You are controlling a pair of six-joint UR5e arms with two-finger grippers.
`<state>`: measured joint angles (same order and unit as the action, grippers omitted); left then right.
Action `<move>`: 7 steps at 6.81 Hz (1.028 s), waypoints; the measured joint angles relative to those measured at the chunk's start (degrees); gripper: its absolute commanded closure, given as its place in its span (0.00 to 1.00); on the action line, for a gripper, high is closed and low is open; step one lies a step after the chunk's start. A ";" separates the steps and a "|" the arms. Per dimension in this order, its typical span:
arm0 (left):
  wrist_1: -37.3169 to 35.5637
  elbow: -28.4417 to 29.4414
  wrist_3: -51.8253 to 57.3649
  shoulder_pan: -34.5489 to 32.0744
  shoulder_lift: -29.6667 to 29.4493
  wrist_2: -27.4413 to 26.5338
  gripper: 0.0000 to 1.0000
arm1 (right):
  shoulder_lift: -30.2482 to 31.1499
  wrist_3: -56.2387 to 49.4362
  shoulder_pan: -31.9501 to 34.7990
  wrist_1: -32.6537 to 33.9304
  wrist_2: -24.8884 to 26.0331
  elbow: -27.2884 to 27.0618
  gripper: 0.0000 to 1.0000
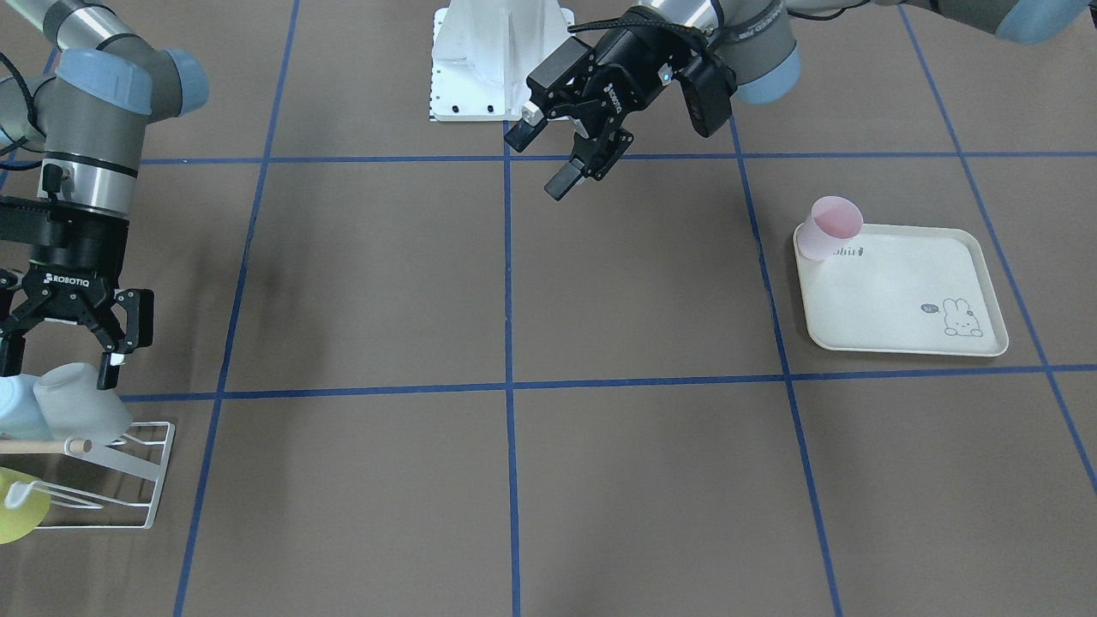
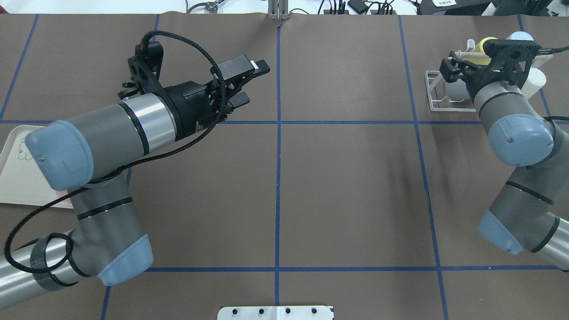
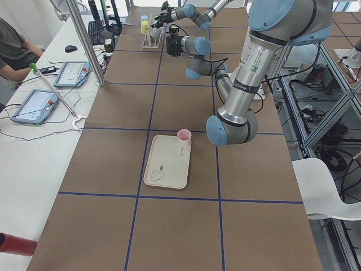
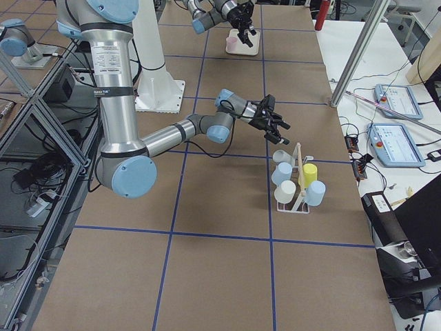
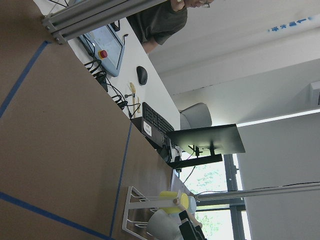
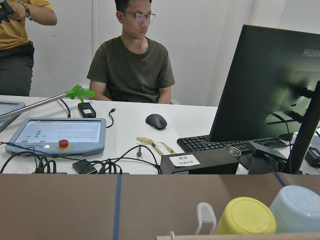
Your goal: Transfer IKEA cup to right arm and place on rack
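Brown table (image 1: 386,283): pale grey cup (image 1: 81,407) on rack (image 1: 154,480); right hand (image 1: 58,360), left hand (image 1: 540,160) spread, empty.

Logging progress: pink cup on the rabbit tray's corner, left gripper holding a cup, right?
No: the left gripper is open and empty, as the front-facing view shows. The pink cup is on a corner of the rabbit-print tray.

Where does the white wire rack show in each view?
Front-facing: rack bottom left.
Overhead: rack top right.
Exterior left: rack top, far end.
Exterior right: rack centre right.
Left wrist: rack bottom edge.
Right wrist: only a rack prong, bottom edge.
Landmark: the yellow cup on it.
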<state>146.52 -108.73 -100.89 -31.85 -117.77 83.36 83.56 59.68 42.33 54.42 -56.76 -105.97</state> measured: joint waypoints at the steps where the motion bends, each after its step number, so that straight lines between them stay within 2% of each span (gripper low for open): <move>1: -4.41 -2.84 4.00 -2.31 1.76 4.02 0.00 | 0.09 -0.98 0.46 6.27 -1.95 -5.08 0.00; 2: -10.21 -5.23 9.59 -5.04 3.31 9.15 0.00 | 0.10 -1.57 0.67 11.72 -4.02 -9.80 0.00; 4: -22.41 -9.20 25.13 -9.84 7.62 18.34 0.00 | -0.06 -2.22 0.63 18.90 -12.46 -18.05 0.00; 5: -25.18 -10.68 32.94 -11.43 11.86 21.61 0.00 | -0.59 -2.30 0.58 20.12 -18.27 -20.69 0.00; 7: -26.88 -11.73 50.60 -18.35 21.26 33.62 0.00 | -3.20 -1.45 0.53 20.64 -28.79 -23.15 0.00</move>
<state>119.64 -120.46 -50.29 -50.19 -96.51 116.97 80.37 58.23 42.85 75.06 -85.55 -129.12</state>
